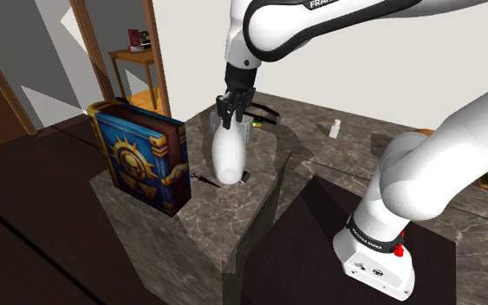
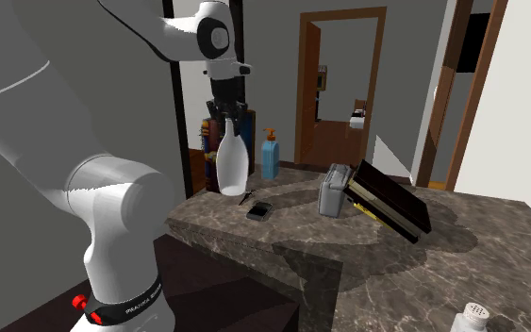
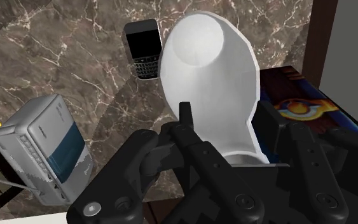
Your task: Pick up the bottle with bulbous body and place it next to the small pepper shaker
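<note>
A white bottle (image 1: 228, 158) with a bulbous body and a narrow neck stands upright on the marble counter (image 1: 233, 230). My black gripper (image 1: 233, 109) comes down from above and is shut on its neck. In the second exterior view the gripper (image 2: 227, 113) clasps the top of the bottle (image 2: 230, 168), whose base is at or just above the surface; I cannot tell which. Past the gripper (image 3: 234, 159) in the wrist view, the bottle (image 3: 212, 76) widens out. The small white pepper shaker (image 1: 334, 128) stands far off on the same counter, also seen as the shaker (image 2: 468, 319).
A blue book with a gold emblem (image 1: 138, 160) stands upright on the counter close beside the bottle. A black phone (image 3: 142, 48), a grey boxy device (image 3: 44, 153) and a small dark tool (image 1: 205, 181) lie near the bottle's base. A blue pump bottle (image 2: 270, 156) stands behind.
</note>
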Controlling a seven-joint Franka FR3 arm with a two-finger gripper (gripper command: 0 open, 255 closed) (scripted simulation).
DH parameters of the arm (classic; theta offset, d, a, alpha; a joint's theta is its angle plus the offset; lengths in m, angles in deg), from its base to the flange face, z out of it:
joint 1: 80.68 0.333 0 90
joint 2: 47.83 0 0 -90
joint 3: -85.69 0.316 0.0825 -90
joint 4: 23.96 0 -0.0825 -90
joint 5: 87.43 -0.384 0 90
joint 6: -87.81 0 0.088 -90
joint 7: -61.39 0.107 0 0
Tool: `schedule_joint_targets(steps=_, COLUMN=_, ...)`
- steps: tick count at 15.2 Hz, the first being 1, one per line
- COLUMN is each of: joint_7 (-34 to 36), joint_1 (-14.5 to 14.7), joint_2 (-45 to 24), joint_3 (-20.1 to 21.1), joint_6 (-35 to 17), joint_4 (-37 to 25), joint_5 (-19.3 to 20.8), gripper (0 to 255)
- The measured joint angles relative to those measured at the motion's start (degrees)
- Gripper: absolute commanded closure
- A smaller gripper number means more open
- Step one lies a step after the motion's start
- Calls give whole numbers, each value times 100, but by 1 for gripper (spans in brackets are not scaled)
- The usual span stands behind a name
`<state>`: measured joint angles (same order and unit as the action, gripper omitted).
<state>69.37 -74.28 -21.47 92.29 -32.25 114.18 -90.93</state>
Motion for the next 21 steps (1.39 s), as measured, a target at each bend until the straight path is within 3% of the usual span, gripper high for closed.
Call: schedule_joint_targets(steps=21, joint_7=40, joint_1=-20, joint_2=41, joint_3=-43, joint_6=1625, joint_4=-1585, joint_5=45, gripper=255)
